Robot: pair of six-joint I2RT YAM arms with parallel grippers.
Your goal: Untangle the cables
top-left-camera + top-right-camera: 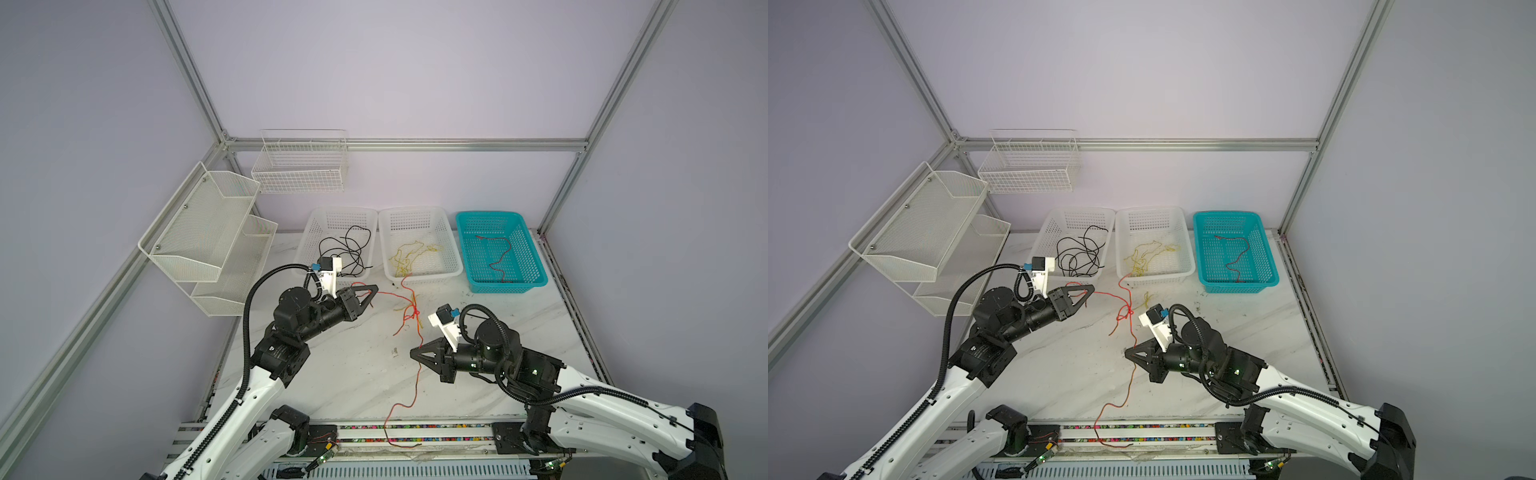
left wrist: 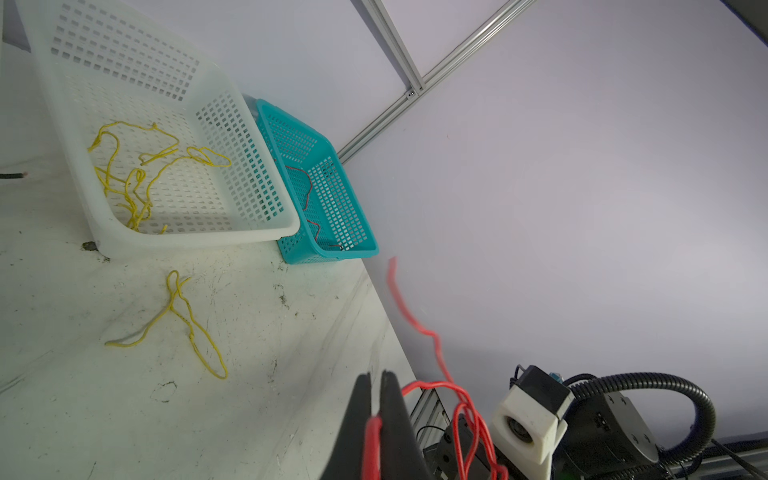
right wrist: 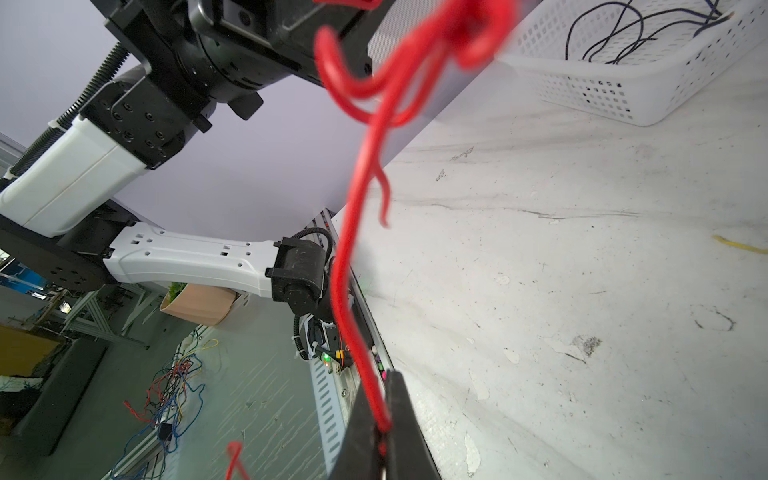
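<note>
Left gripper (image 1: pixel 372 293) and right gripper (image 1: pixel 417 354), the 2 pinched tight on the red cable (image 3: pixel 341 286), its knot (image 1: pixel 411 311) hanging between their tips, about equally near each.

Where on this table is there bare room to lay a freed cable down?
Bare table in front of the teal basket, and front-left between the left arm and the red cable. Crowded mid-table: its knot stretched between left gripper and right gripper, yellow cable beside it.
</note>
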